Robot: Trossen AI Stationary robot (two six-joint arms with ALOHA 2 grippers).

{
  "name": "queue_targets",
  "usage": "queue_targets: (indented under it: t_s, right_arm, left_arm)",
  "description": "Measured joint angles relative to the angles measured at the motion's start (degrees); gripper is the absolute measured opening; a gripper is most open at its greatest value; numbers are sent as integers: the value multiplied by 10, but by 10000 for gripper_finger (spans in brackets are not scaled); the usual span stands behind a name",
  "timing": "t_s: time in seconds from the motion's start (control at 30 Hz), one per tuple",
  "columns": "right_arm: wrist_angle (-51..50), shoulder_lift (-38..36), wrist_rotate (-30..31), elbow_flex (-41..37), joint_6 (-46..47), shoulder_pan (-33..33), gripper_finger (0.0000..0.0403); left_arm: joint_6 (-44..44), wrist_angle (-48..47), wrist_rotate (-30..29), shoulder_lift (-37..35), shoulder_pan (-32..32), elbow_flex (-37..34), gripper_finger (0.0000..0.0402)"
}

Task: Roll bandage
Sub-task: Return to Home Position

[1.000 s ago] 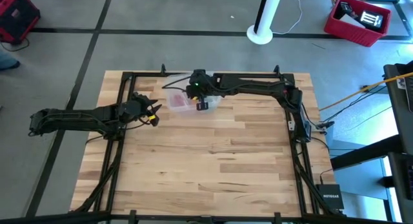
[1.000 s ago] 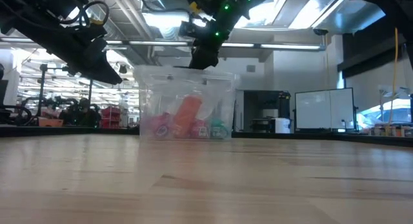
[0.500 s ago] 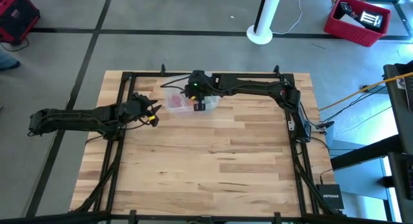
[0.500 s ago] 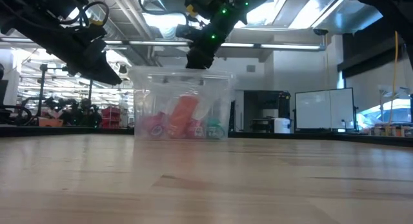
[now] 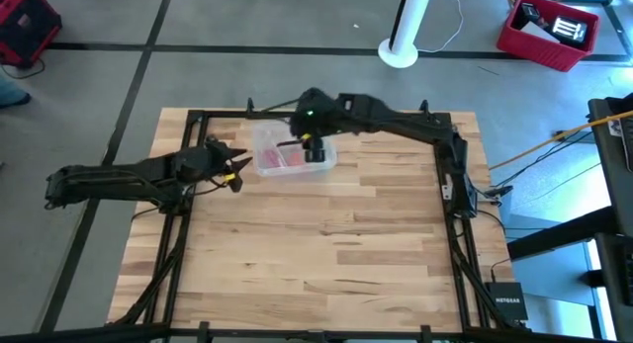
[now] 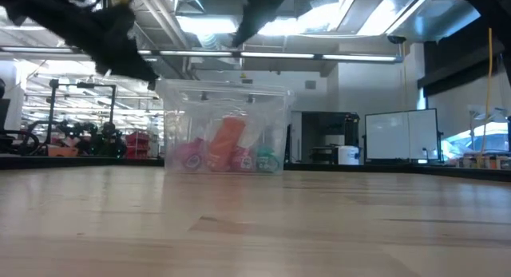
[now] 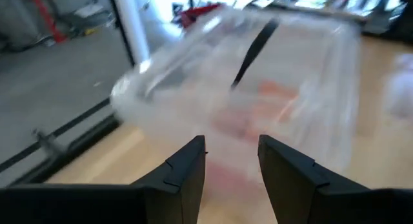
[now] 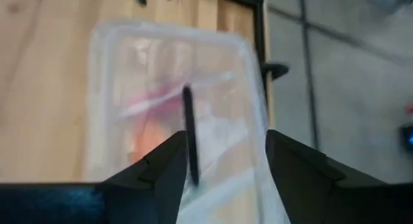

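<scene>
Orange bandage (image 6: 227, 141) sits in the clear box (image 6: 172, 125) — right gripper (image 5: 315, 152) above it.

bin (image 5: 275, 161) under R gripper (image 5: 315, 151), table (image 5: 326, 254) front free

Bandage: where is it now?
In the low view the bandage is inside the clear bin. In the high view that bin sits near the table's far edge, below the right gripper, with the left gripper just off its left side.
</scene>
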Motion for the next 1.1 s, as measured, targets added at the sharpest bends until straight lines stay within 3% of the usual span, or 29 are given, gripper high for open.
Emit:
queue_targets:
  t_s: [0.17, 0.33, 0.53, 0.67, 0.93, 1.1]
  right_arm:
    - [-84, -58, -69, 20, 64, -5, 192]
    - [-73, -142, -93, -64, 104, -12, 136]
    - [64, -287, -103, -297, 153, -11, 53]
    - [199, -394, -103, -481, 193, -12, 8]
    - [457, -604, -83, -772, 278, -12, 20]
    - [552, -718, -76, -907, 311, -12, 4]
  left_arm:
    - [80, 50, 49, -9, -9, 20, 129]
    - [112, 91, 152, -18, -23, 20, 87]
    - [111, 87, 176, -22, -51, 20, 16]
    - [111, 100, 169, -36, -66, 10, 5]
    - [84, 106, 157, -103, -67, -47, 3]
    - [62, 109, 156, -157, -67, -76, 4]
